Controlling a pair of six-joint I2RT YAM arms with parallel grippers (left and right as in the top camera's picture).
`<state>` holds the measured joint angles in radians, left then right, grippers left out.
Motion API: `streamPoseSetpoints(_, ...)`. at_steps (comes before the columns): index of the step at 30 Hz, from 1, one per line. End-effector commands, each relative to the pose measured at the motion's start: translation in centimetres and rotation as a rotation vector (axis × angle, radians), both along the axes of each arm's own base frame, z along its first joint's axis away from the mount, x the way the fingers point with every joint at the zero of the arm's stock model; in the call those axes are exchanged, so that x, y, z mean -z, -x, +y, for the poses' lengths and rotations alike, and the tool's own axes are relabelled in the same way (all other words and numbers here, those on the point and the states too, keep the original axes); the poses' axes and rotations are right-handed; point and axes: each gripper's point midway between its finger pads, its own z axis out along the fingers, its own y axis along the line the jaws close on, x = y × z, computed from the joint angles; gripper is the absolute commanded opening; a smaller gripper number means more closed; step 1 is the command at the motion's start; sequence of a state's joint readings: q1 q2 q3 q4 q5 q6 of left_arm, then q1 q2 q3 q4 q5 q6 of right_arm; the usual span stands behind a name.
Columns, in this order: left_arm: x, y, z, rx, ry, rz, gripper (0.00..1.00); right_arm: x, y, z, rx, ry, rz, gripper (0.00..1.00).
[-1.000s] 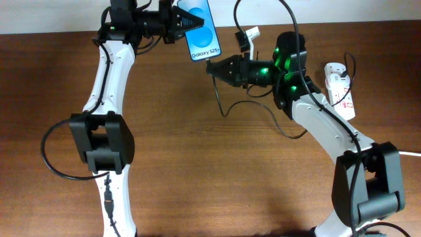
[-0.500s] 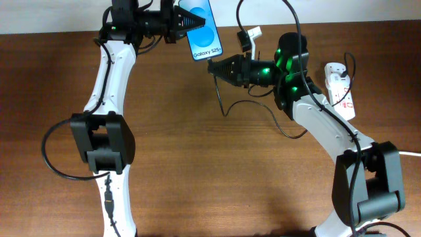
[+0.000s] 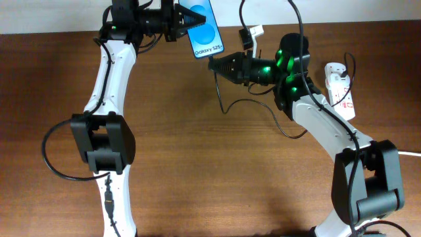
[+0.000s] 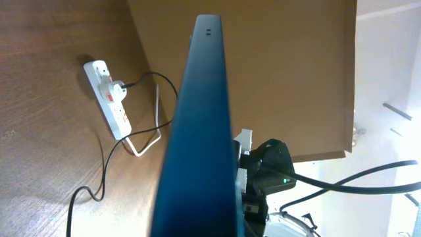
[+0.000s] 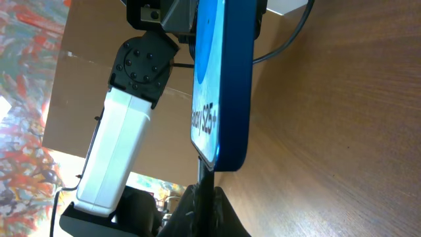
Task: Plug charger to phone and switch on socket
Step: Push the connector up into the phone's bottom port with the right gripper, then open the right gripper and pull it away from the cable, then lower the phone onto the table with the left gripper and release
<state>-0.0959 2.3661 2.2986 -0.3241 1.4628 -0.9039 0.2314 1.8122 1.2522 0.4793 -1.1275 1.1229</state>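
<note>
My left gripper [image 3: 179,17] is shut on the phone [image 3: 206,29] and holds it above the table's back edge, blue screen up, text end toward my right arm. The left wrist view shows the phone edge-on [image 4: 197,131]. My right gripper [image 3: 213,64] is shut on the charger's plug tip [image 5: 204,172]. The tip meets the phone's lower end [image 5: 223,79]; I cannot tell whether it sits in the port. The black cable [image 3: 222,105] hangs in a loop toward the socket [image 3: 341,91]. The socket lies at the right with the adapter [image 3: 334,68] at its far end, and also shows in the left wrist view [image 4: 110,102].
The thick white cord [image 4: 146,141] lies beside the socket. A small camera on a white bracket sits on my right gripper. The brown wooden table [image 3: 217,171] stretches toward the front.
The phone has shifted a little right and toward the back. My right gripper has followed it, keeping the plug tip at the phone's lower end.
</note>
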Motion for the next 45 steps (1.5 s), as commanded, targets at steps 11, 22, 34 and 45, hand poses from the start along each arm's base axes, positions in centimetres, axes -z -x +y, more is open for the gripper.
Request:
streamPoseSetpoints(11, -0.9, 2.7, -2.0, 0.144, 0.048, -0.087, 0.00, 0.0, -1.2, -2.4, 0.042, 0.045, -0.072, 0.51)
streamPoseSetpoints(22, 7.1, 0.9, -1.6, 0.130, 0.041, 0.011, 0.00, 1.6, -3.5, -10.0, 0.154, 0.089, -0.061, 0.84)
streamPoseSetpoints(34, 15.4, -1.7, -1.0, -0.080, -0.228, -0.028, 0.00, 12.6, -2.8, -14.1, 0.353, 0.537, 0.158, 0.91)
streamPoseSetpoints(45, 24.6, -0.3, 3.6, -0.198, -0.761, 0.094, 0.00, 15.5, -0.8, -16.0, 0.369, 0.740, 0.247, 0.93)
